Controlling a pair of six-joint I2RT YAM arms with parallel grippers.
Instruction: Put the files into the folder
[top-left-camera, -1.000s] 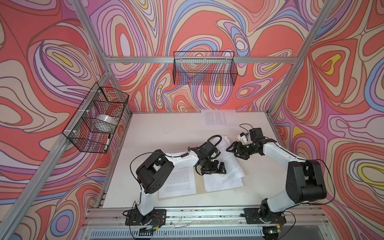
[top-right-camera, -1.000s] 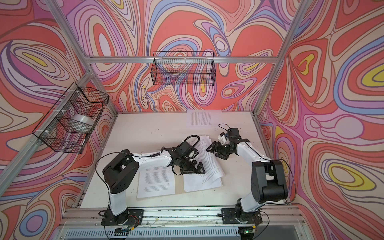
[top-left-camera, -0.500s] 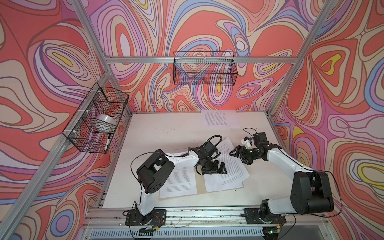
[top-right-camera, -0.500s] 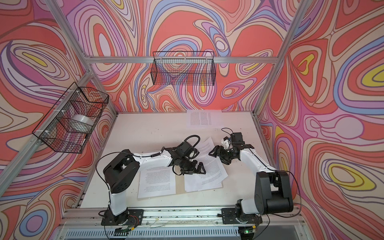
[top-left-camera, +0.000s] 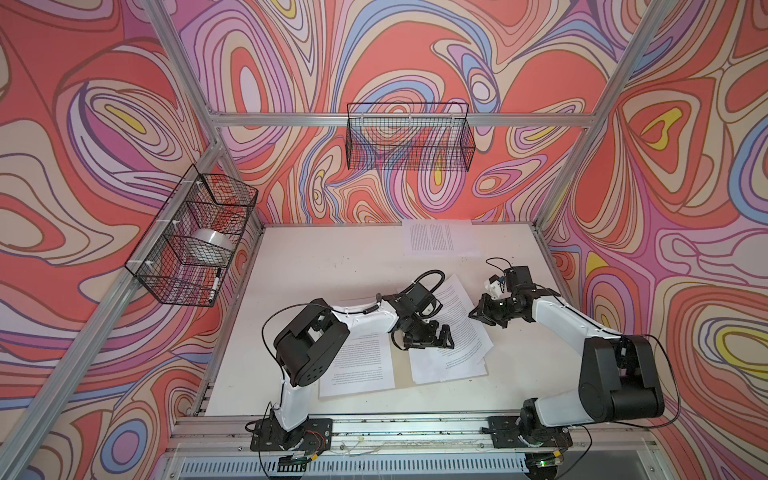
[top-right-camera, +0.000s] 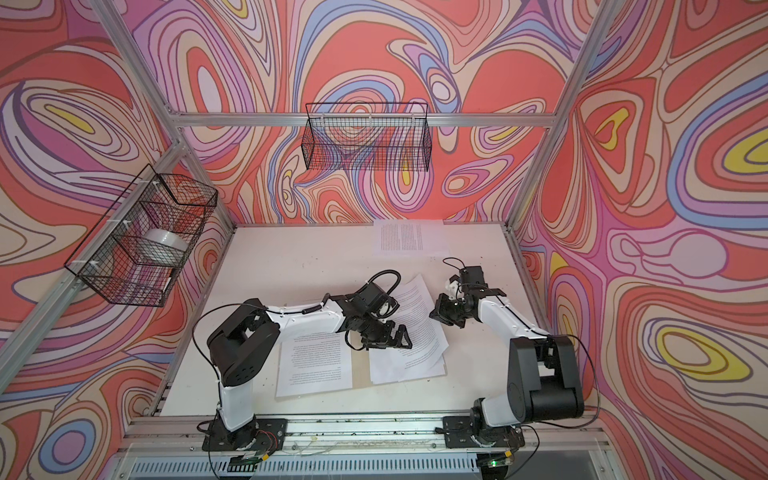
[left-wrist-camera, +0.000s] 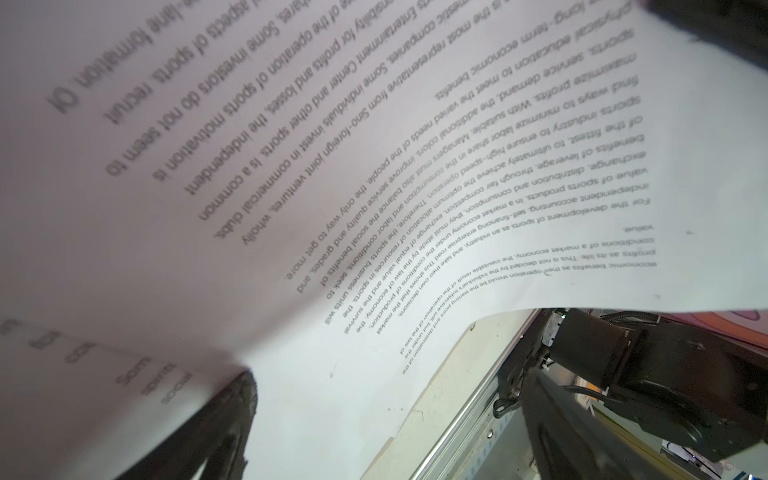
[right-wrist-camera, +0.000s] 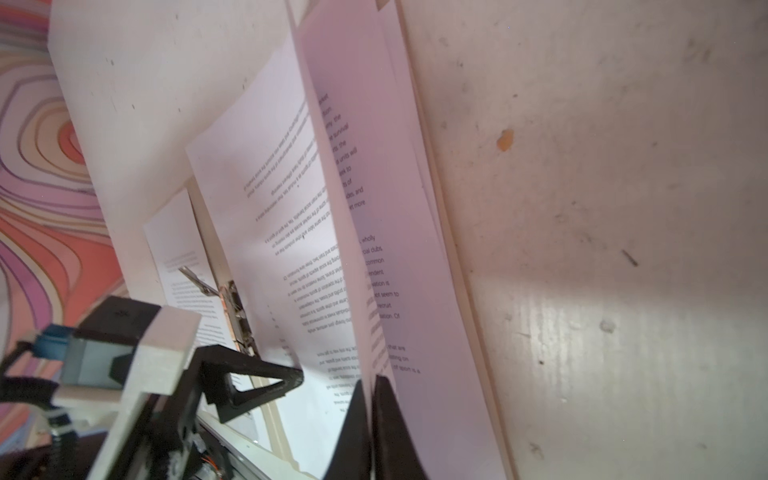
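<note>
At the front of the table (top-left-camera: 332, 270), in both top views, the folder (top-left-camera: 401, 376) lies open and flat. One printed sheet (top-left-camera: 359, 361) is on its left half, and a fanned pile of files (top-left-camera: 457, 353) on its right. A stray sheet (top-left-camera: 436, 237) lies well apart at the table's far edge. The left gripper (top-left-camera: 432, 337) hangs over the pile, jaws spread wide, holding nothing. The right gripper (top-left-camera: 482, 312) sits at the pile's outer edge.

Left wrist view: a top sheet (left-wrist-camera: 374, 166) arches up off the pile.

Right wrist view: the right gripper (right-wrist-camera: 372, 382) is pinched tight on a lifted sheet's edge. The metal clip (right-wrist-camera: 237, 309) shows at the spine.

Step in hand, I judge: squaring a skewed sheet into the folder. Next calls for a gentle drag toward the spine without buckling, then fetching the stray sheet.
</note>
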